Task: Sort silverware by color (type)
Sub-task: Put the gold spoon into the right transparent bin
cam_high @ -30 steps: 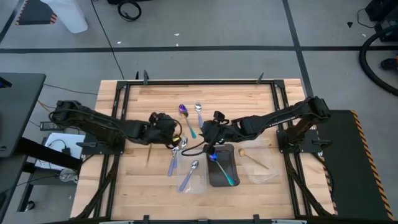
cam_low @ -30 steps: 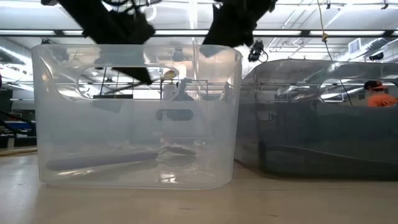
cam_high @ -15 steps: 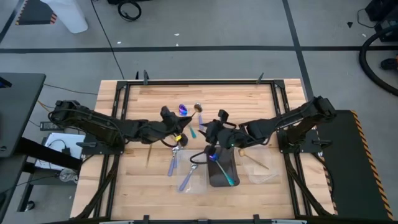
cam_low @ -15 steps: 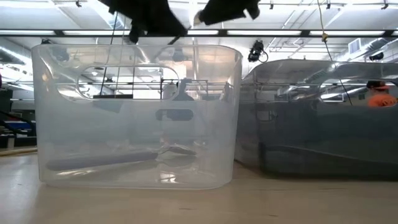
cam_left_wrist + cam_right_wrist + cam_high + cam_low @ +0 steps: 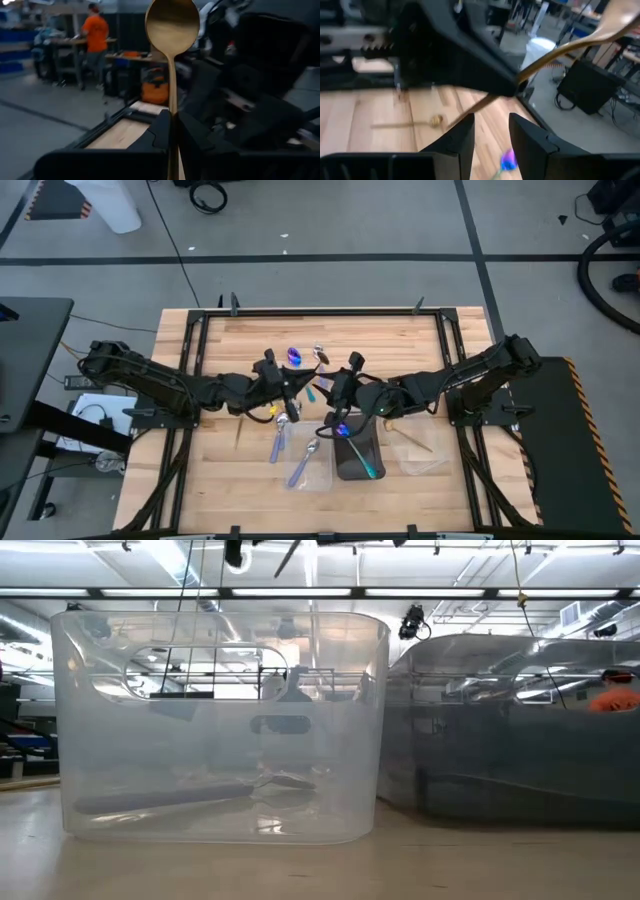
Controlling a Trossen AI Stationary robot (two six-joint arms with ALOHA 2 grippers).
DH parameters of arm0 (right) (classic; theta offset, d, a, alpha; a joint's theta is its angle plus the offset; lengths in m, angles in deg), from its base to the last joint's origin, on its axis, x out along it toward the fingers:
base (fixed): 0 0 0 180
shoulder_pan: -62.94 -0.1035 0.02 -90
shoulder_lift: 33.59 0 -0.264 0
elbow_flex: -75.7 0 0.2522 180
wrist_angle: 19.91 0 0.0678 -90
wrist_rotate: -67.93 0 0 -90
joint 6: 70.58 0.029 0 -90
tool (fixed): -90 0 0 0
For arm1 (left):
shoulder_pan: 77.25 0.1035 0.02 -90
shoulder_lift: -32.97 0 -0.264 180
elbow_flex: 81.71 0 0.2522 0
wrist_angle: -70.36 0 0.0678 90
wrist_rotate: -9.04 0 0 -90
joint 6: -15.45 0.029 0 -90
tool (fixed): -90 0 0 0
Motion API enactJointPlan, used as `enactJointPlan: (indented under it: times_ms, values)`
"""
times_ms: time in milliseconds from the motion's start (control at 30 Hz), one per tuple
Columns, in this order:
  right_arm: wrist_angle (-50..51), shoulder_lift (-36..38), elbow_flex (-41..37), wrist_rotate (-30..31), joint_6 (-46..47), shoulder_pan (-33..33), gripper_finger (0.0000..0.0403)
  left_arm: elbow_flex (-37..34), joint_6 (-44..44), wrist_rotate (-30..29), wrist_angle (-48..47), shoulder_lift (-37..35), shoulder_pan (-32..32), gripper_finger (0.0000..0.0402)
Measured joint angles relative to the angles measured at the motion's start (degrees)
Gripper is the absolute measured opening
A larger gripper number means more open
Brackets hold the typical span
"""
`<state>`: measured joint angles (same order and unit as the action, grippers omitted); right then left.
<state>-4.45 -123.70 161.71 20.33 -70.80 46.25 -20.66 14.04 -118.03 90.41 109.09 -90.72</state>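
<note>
Just behind the dark tray [image 5: 358,452], the left gripper [image 5: 170,131] is clamping a gold spoon [image 5: 172,30] upright by its handle while the right gripper [image 5: 490,131], fingers parted, is hovering beside it—a mistimed handover risks dropping it among the spoons below.

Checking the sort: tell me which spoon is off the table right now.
The gold spoon, pinched upright in the left gripper, bowl up. The other spoons lie on the table or in trays.
</note>
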Motion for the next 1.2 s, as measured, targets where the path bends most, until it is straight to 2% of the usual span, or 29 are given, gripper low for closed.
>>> enactJointPlan:
  times_ms: [367,800,967,1200]
  values:
    - [-7.9,0.0,0.0,-1.9,-2.5,-0.1,0.0130,0.0,6.9,1.4,6.8,0.0,-1.6,0.0027]
    - [-12.4,0.0,0.0,-2.2,-4.0,0.9,0.0127,0.0,7.8,4.3,9.1,0.0,-1.6,0.0027]
    - [-12.4,-0.1,0.0,-4.7,-3.2,1.7,0.0099,0.0,8.6,4.3,9.1,0.0,-1.6,0.0027]
    - [-12.0,-0.3,0.0,-6.0,-1.8,2.4,0.0027,0.0,9.3,4.2,8.3,-0.1,-1.6,0.0028]
